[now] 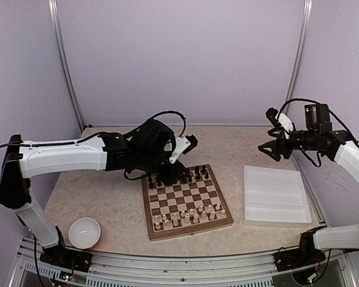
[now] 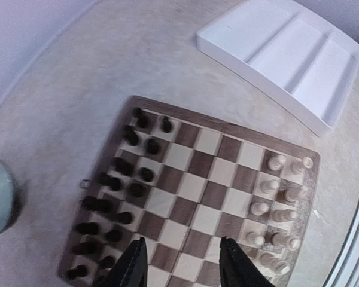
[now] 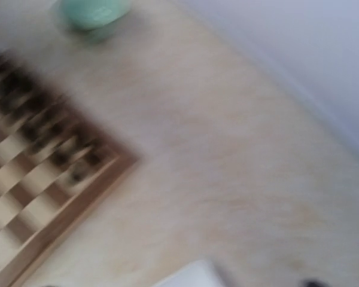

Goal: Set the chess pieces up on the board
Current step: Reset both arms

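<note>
Top external view: small cream wooden chess pieces [image 1: 190,215] are ranked along near rows of the checkered brown wooden board [image 1: 180,194]. Left pincer [image 2: 182,242] and right pincer [image 1: 270,149] are open, empty. Setup is judged near-finished; careful withdrawal is called for.

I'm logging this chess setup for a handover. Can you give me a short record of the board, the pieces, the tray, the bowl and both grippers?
board: mid-table, between the arms
chess pieces: cream, standing on the two near rows
dark pieces: on the far rows
tray: white, right of the board, nothing seen in it
bowl: on the table, near left of the board
left gripper: open, nothing between its fingers, over the board's far side
right gripper: open, raised beyond the tray's far edge, holding nothing
</note>
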